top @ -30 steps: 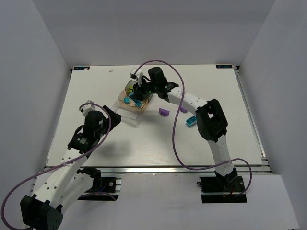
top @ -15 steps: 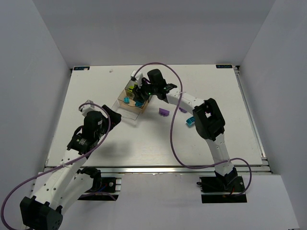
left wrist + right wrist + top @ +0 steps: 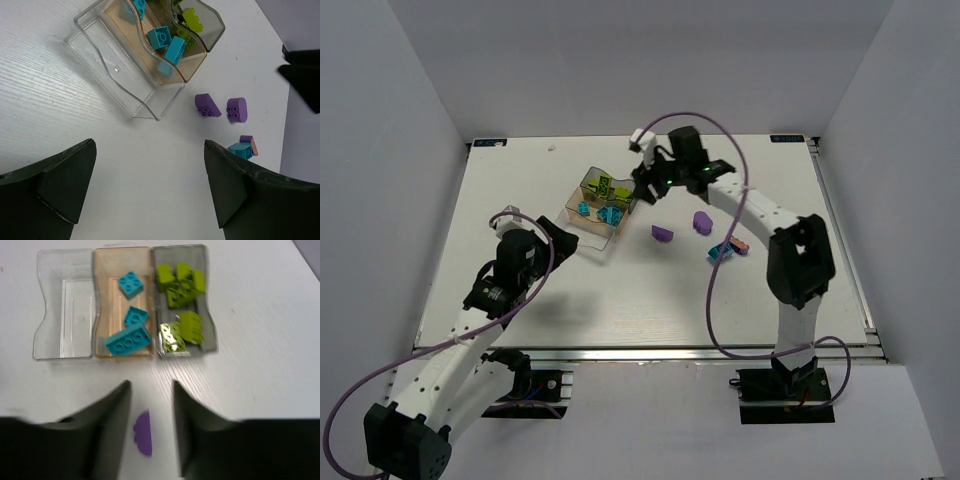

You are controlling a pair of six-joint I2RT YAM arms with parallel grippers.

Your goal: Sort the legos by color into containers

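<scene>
Three adjoining trays show in the right wrist view. The clear tray (image 3: pixel 65 315) holds nothing. The orange tray (image 3: pixel 107 300) holds three cyan legos (image 3: pixel 128 340). The grey tray (image 3: pixel 210 335) holds several lime green legos (image 3: pixel 180 282). My right gripper (image 3: pixel 151 387) is open and empty, just off the trays' near side, above a purple lego (image 3: pixel 142 434) on the table. My left gripper (image 3: pixel 150 185) is open and empty, short of the clear tray (image 3: pixel 110 65). Two purple legos (image 3: pixel 207 106) (image 3: pixel 236 109) and a cyan lego touching a purple one (image 3: pixel 242 149) lie on the table.
In the top view the trays (image 3: pixel 582 228) sit left of centre on the white table, with my right gripper (image 3: pixel 643 188) at their right and my left gripper (image 3: pixel 565 240) at their near-left. Loose legos (image 3: pixel 663 233) (image 3: pixel 701 220) (image 3: pixel 725 248) lie to the right. Grey walls enclose the table.
My right gripper has drawn back from over the trays to their right side, and its arm has swung to the right. My left arm has barely moved.
</scene>
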